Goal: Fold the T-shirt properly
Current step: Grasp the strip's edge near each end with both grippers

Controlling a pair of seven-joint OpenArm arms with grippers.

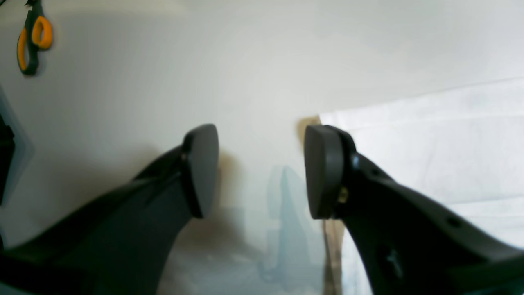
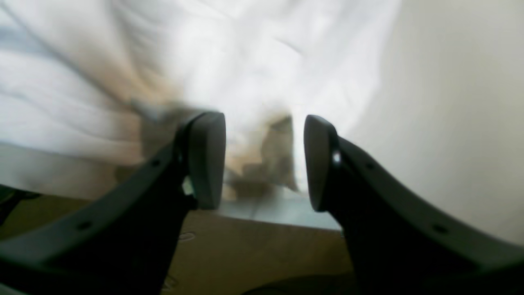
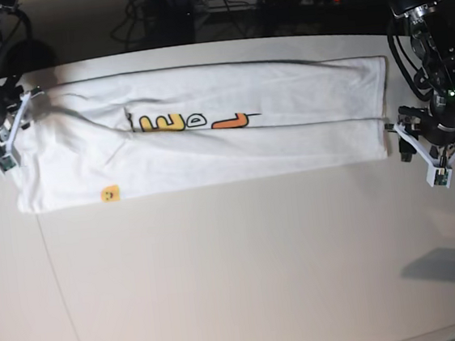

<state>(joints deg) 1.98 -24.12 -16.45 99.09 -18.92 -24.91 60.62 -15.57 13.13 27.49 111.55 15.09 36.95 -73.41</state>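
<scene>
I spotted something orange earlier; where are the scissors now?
In the left wrist view, the scissors lie at top left on the table, away from the T-shirt.

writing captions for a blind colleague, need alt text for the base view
A white T-shirt, folded lengthwise into a long band with part of its yellow and orange lettering showing, lies across a pale table. The right claw is at the shirt's left end in this view, and the left claw is just off its right end, holding nothing.
</scene>
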